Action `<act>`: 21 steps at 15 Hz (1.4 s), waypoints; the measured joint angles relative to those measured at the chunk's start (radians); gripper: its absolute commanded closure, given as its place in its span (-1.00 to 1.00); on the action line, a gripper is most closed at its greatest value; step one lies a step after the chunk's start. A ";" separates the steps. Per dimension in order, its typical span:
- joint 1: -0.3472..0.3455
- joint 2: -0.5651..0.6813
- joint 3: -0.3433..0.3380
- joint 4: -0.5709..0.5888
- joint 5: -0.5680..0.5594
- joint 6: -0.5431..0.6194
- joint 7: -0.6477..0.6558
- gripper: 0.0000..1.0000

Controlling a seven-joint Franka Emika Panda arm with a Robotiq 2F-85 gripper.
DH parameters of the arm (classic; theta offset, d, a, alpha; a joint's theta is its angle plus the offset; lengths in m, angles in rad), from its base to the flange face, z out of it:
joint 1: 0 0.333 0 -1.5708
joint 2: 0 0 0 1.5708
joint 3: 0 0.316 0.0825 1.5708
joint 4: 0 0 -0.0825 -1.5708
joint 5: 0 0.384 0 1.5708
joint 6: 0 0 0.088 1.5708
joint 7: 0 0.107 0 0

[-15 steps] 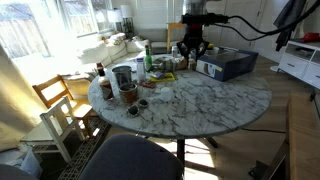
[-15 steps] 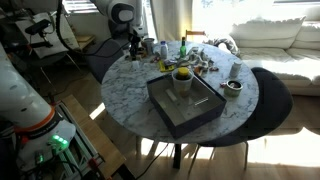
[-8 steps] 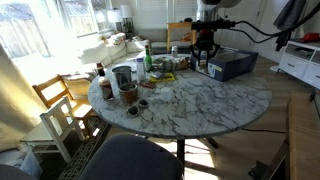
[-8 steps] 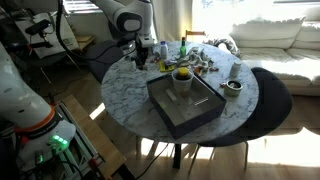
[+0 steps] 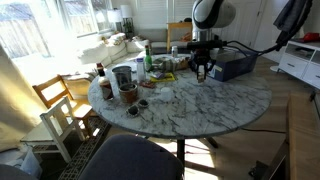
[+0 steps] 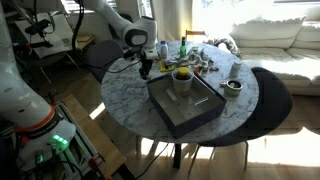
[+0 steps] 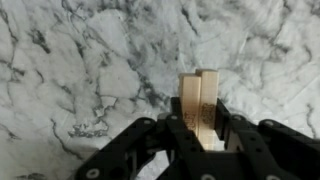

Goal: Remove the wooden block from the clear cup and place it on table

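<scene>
- Above the marble table (image 7: pixel 80 70), in the wrist view, the gripper (image 7: pixel 201 138) comes in from 6 o'clock, and its two black fingers (image 7: pixel 172 135) are closed narrow on the wooden block (image 7: pixel 200 100).
- The block stands upright between the fingers, at about 4 o'clock from the middle of this view, and its far end reaches beyond the fingertips.
- I cannot tell if the block touches the table top.
- In both exterior views the gripper (image 5: pixel 201 70) (image 6: pixel 145 68) points down over the round table (image 5: pixel 190 105) (image 6: pixel 125 95), at about 1 o'clock of the top in one and at about 10 o'clock in the other.
- The block looks small in the first and is hard to make out in the other.
- A dark tray (image 6: pixel 190 112) lies at 4 o'clock from the gripper, near it but apart.
</scene>
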 measured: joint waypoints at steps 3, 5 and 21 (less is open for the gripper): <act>0.000 0.045 -0.004 0.036 -0.008 0.006 0.001 0.83; 0.000 0.070 -0.004 0.059 -0.010 0.006 0.001 0.83; 0.123 -0.109 0.048 0.054 -0.183 -0.165 -0.126 -1.00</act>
